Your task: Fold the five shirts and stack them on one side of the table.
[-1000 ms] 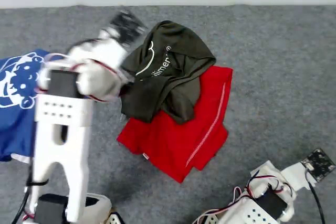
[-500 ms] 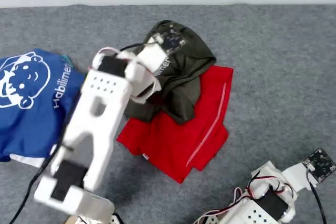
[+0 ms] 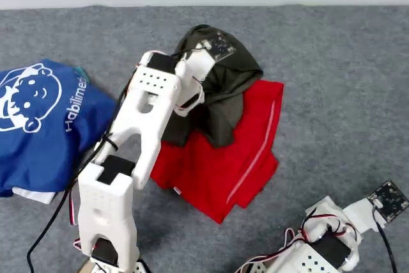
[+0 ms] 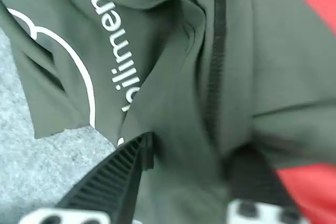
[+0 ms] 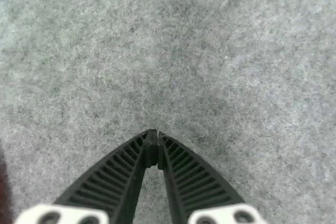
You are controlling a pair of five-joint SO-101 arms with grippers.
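Three shirts lay on the grey counter (image 3: 332,62) in the high view. An olive shirt (image 3: 227,100) with white print sat crumpled at upper centre, lying partly over a red shirt (image 3: 223,164) spread out in the middle of the frame. A blue shirt (image 3: 38,132) with a white cartoon print lay at the left edge, well apart from the red one, with a strip of white cloth (image 3: 29,194) showing under its lower edge.

The left arm (image 3: 137,132) stretched from the bottom left up over the olive shirt's left side. Its claw, the left claw (image 4: 189,156), was down on that shirt with its fingers apart and olive cloth bunched between them, next to the white lettering.

The right arm (image 3: 319,247) sat folded in the lower right corner. The right claw (image 5: 157,148) had its ribbed fingers (image 5: 121,177) pressed together over bare counter.
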